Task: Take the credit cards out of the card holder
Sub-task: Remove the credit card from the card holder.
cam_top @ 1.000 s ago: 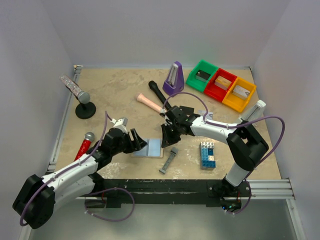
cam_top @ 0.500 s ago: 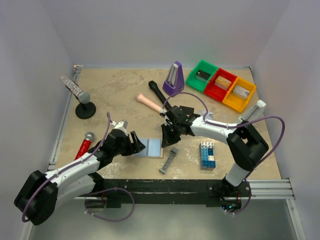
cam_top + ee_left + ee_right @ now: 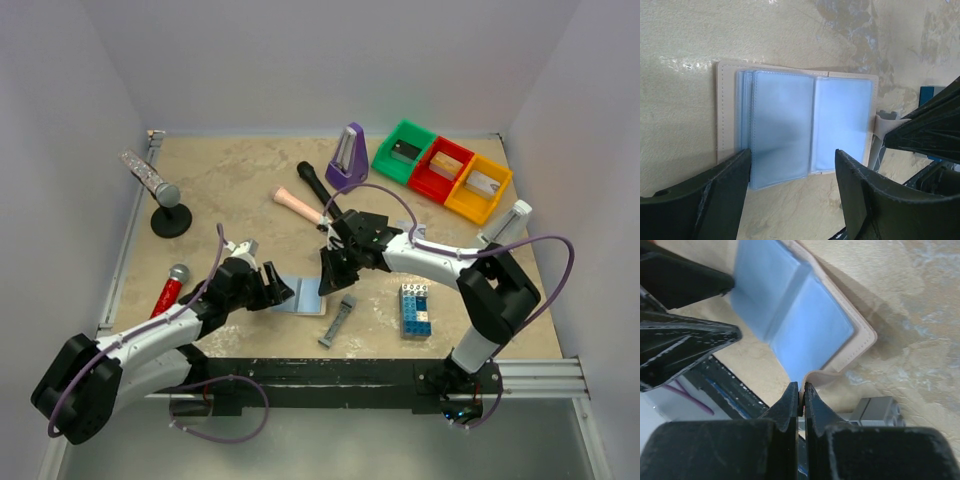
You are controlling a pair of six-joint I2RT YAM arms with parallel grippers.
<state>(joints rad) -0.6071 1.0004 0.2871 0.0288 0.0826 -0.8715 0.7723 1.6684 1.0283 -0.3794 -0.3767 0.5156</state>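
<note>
Currently the card holder lies open on the table, toward the edge nearest the arm bases and between the two arms; two light-blue sleeve panels face up, framed by a pale edging. The right gripper is clamped on that edging at the holder's right-hand rim, and the edging curls up at the pinch; the left gripper is spread wide over the near side of the holder, with nothing gripped between its fingers.

Handling, as I judge it: the holder is light, thin and soft; it bends where pinched, so it is likely to slide or fold unless one arm pins it. The sleeves look like glossy plastic film, probably slippery; the edging looks the firmer part and the better place to hold. The credit cards I cannot make out; no card edge shows in the sleeves facing either wrist camera, and the left-hand panel carries several stacked leaves that may hide them. A card should be stiff, thin and smooth; I would take it by a short exposed edge at the sleeve mouth and pull along the sleeve, with the right gripper anchoring the holder.

Markings: no brand, label or writing can be read on the holder; the toy brick stack to the right carries small marks on top, too small to read; the grey bar just beside the holder shows no marking.
</note>
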